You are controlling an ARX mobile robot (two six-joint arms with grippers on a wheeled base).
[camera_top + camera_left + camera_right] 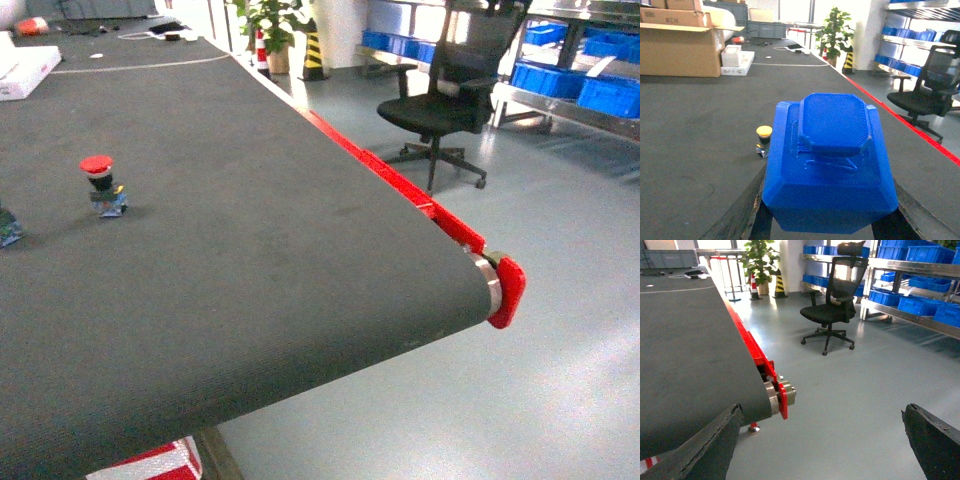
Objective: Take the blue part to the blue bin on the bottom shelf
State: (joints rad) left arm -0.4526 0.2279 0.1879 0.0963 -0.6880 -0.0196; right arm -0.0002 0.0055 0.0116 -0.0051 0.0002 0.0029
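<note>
Clearly the left gripper point(827, 220) has its jaws clamped on the chunky blue ribbed plastic part point(830, 165), held above the dark conveyor belt point(700, 140). Meanwhile the right gripper point(822, 440) hangs with jaws wide apart over the grey floor point(850, 390).

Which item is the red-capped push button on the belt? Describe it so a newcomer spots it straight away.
Start at the wide dark conveyor belt with the red side rail. Near its left edge in the head view stands the push button, small and upright on a dark base. Its red mushroom cap sets it apart; the other button, seen from the left wrist, has a yellow cap.
</note>
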